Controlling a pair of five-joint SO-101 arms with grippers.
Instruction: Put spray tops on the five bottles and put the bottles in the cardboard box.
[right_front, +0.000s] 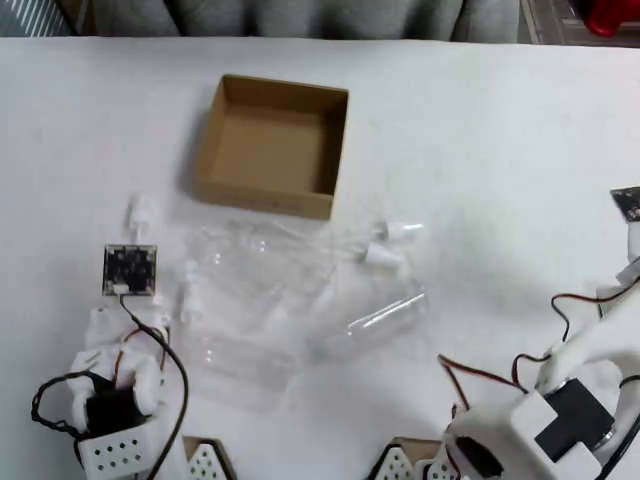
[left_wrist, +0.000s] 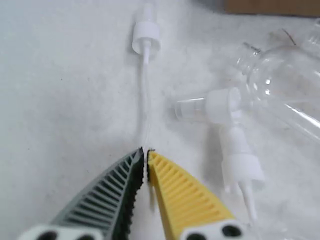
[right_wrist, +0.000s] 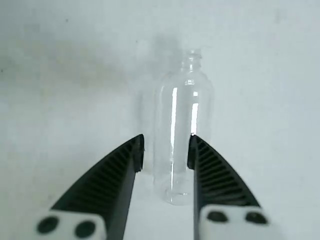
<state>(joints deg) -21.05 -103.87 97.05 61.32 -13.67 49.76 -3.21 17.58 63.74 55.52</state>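
My left gripper (left_wrist: 145, 150) is shut on the end of a spray top's thin dip tube. That white spray top (left_wrist: 146, 37) lies flat on the table, its head away from the fingers; the high view has it (right_front: 143, 212) left of the bottles. Several clear bottles (right_front: 385, 315) lie jumbled in front of the cardboard box (right_front: 262, 195). My right gripper (right_wrist: 166, 137) stands open over one uncapped clear bottle (right_wrist: 182, 110), which lies partly under one finger, neck pointing away. A small gap shows beside the other finger.
More spray tops (right_front: 400, 232) lie right of the bottle pile, and another spray top (left_wrist: 240, 160) lies beside a bottle (left_wrist: 285, 90) close to my left gripper. The left arm (right_front: 115, 400) and right arm (right_front: 560, 410) stand at the near table edge.
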